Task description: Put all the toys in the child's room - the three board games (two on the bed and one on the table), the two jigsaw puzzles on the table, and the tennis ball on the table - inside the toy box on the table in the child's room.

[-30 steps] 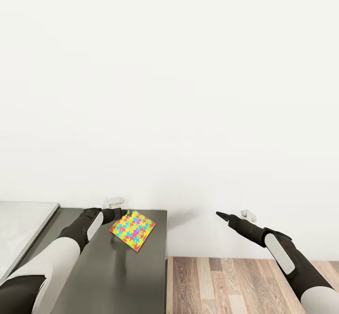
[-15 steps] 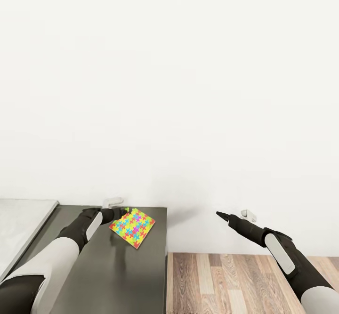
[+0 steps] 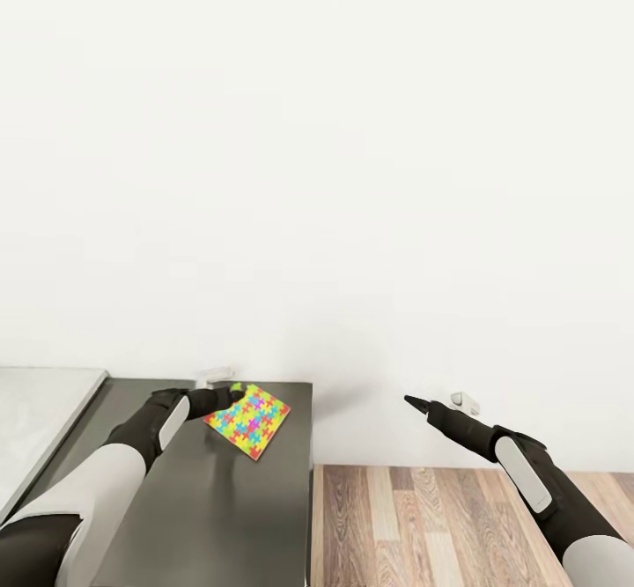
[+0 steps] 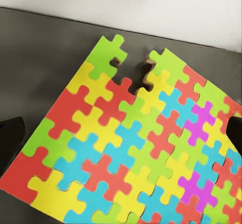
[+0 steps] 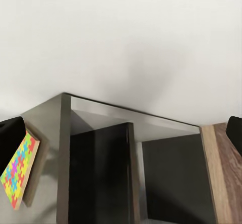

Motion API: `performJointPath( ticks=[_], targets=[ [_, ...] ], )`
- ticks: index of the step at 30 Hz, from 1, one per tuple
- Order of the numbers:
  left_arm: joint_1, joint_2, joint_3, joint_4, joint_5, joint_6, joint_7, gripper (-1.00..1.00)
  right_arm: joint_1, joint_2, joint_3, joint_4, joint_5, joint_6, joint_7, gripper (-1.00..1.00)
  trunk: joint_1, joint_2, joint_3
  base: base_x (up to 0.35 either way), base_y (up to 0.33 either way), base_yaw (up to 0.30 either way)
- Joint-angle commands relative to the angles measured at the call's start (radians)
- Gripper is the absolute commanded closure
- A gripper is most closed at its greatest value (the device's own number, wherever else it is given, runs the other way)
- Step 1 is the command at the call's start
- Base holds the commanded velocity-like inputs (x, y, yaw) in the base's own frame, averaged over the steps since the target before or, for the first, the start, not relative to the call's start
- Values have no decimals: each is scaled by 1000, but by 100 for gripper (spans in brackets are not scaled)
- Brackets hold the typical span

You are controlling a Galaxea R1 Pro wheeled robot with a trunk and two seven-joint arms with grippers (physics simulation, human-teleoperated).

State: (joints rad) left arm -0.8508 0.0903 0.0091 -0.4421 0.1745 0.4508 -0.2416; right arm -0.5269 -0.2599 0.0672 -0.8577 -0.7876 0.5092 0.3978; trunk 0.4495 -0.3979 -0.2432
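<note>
Jigsaw puzzle (image 3: 248,420) handling is the subject of this step; items are listed from largest to smallest.

1. Wall (image 3: 352,173): plain white, behind the whole work area.
2. Table (image 3: 220,517): the dark grey corner section lies under the left arm, with a light grey top section (image 3: 40,424) adjoining it on the left. Wooden floor (image 3: 458,525) is visible to the right of the table end.
3. Jigsaw puzzle: a thin square of interlocked yellow, blue, red, green and pink pieces. It lies flat on the dark section, near the back edge by the wall. The left wrist view shows one gap in the far edge where a piece is absent.
4. Left gripper (image 3: 231,393): open above the puzzle; its dark fingertips (image 4: 11,143) appear at either side of the sheet.
5. Right gripper (image 3: 412,401): held out over the floor, well apart from the table, holding nothing. Its tips sit at opposite edges of the right wrist view, so the jaws stand apart.

Handling assessment: the puzzle is judged light and thin, probably fairly stiff, but liable to droop or separate at the joints. An edge grip well in from the corner is advised, with slow carriage toward the toy box.
</note>
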Motion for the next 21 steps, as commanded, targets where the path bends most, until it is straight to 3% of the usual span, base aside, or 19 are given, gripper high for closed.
performJointPath(
  ticks=[1,6,17,21],
  targets=[
    [-1,1,1,-1,8,8,-17,-100,-1,-1,2,0,-5,4,0,-100,1,-2,-4,0,0,0],
    [0,6,2,-1,7,8,-91,-100,-1,-1,2,0,-5,3,0,-100,1,-2,-12,0,0,0],
    [1,15,8,-5,9,6,-108,-100,-1,-1,2,2,-5,2,43,-100,1,-2,-30,0,0,0],
    [1,31,9,-8,10,6,-107,-100,-1,-1,2,3,-5,2,50,-100,1,-2,-37,0,0,0]
  ],
)
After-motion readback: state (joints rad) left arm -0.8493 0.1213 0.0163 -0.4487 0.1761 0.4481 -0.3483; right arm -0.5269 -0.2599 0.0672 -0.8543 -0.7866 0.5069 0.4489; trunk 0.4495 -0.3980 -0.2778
